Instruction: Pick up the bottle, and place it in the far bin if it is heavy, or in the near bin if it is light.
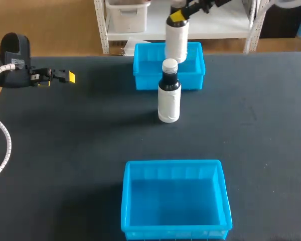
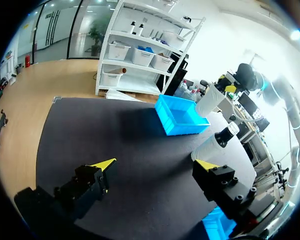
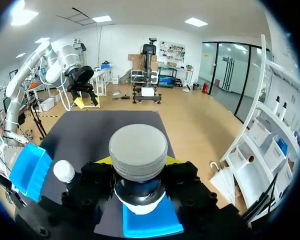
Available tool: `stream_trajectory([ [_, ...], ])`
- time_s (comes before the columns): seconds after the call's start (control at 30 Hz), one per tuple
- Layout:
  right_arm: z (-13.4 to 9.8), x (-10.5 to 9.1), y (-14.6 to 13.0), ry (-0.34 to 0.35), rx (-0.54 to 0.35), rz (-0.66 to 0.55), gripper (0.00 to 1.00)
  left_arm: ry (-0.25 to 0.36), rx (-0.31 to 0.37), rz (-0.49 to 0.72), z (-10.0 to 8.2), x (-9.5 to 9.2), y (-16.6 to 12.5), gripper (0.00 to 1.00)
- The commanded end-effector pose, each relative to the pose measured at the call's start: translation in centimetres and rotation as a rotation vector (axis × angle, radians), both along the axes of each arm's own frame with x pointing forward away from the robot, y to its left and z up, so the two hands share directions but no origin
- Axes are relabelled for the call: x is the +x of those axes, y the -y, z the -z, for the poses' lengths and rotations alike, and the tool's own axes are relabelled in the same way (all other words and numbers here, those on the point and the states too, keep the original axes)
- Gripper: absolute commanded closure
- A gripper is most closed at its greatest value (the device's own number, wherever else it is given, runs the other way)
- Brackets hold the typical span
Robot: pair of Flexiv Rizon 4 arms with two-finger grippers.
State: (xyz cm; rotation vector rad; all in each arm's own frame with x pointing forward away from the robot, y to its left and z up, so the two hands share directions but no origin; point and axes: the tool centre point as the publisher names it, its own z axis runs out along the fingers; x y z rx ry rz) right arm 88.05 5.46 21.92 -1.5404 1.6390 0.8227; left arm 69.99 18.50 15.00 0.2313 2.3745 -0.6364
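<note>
White bottle point(image 1: 176, 42) hangs clamped in right end effector point(image 1: 177, 16) above far bin point(image 1: 145, 81).

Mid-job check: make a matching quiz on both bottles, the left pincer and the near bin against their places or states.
1 raised bottle; 2 standing bottle; 3 left pincer; 4 near bin
A open, at the table's left; B upright between the bins; C at the table's near edge; D in the right pincer, over the far bin
Pairs: 1-D, 2-B, 3-A, 4-C

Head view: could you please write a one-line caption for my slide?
Right gripper holds a bottle over the far bin; a second bottle stands on the table.
</note>
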Motion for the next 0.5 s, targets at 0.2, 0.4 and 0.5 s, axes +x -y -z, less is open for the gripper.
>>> stream_trajectory([
  [0.2, 2.4, 4.0, -3.2, -0.096, -0.010, -0.133, 1.00, 0.000, 0.000, 0.000, 0.0, 0.0, 0.0, 0.00],
  [0.4, 3.8, 4.6, -4.7, -0.114, 0.003, -0.146, 1.00, 0.000, 0.000, 0.000, 0.0, 0.0, 0.0, 0.00],
  [0.5, 4.3, 4.7, -5.3, -0.119, 0.009, -0.153, 1.00, 0.000, 0.000, 0.000, 0.0, 0.0, 0.0, 0.00],
])
